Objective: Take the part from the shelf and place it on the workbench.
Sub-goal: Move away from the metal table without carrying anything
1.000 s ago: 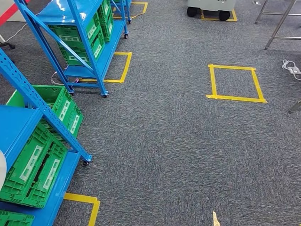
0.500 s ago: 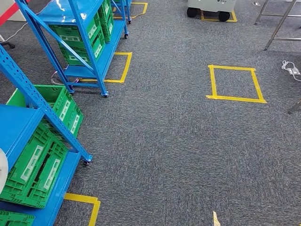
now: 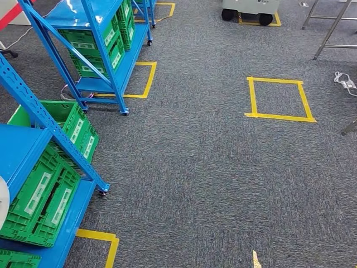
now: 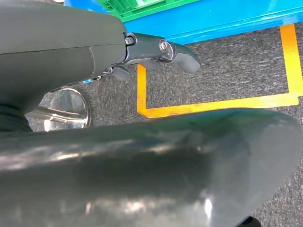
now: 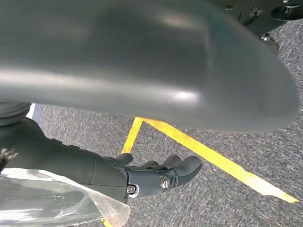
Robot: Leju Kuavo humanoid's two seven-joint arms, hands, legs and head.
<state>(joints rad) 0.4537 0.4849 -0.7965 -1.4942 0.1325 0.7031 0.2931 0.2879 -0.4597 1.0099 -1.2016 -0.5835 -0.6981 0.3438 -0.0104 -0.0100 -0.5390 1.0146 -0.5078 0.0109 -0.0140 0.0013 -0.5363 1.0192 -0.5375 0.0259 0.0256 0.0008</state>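
The near blue shelf (image 3: 25, 151) stands at the left of the head view on grey carpet (image 3: 202, 178), and it serves as the landmark here. Green crates (image 3: 40, 195) sit tilted on its lower level, with another green crate (image 3: 69, 120) just behind its slanted upright. A white rounded object (image 3: 2, 201) shows at the shelf's left edge; whether this is the part cannot be told. A yellow tape corner (image 3: 103, 240) lies on the carpet just beside the shelf's lower deck.

Behind the near shelf stands a second blue shelf (image 3: 105, 50) holding more green crates (image 3: 99, 47), with a yellow tape outline (image 3: 145, 78) beside it. Well to the right of the near shelf, a yellow tape square (image 3: 279, 99) marks the carpet, and metal legs (image 3: 332, 28) stand beyond it.

In the left wrist view, the left robot hand (image 4: 161, 49) hangs over the carpet near the shelf's blue deck (image 4: 228, 16), fingers extended and holding nothing; a shiny round metal piece (image 4: 66, 109) shows behind it.

In the right wrist view, the right robot hand (image 5: 157, 175) has fingers extended over yellow tape (image 5: 214, 158), and clear plastic lies along the back of the hand by the wrist; the hand does not grip it.
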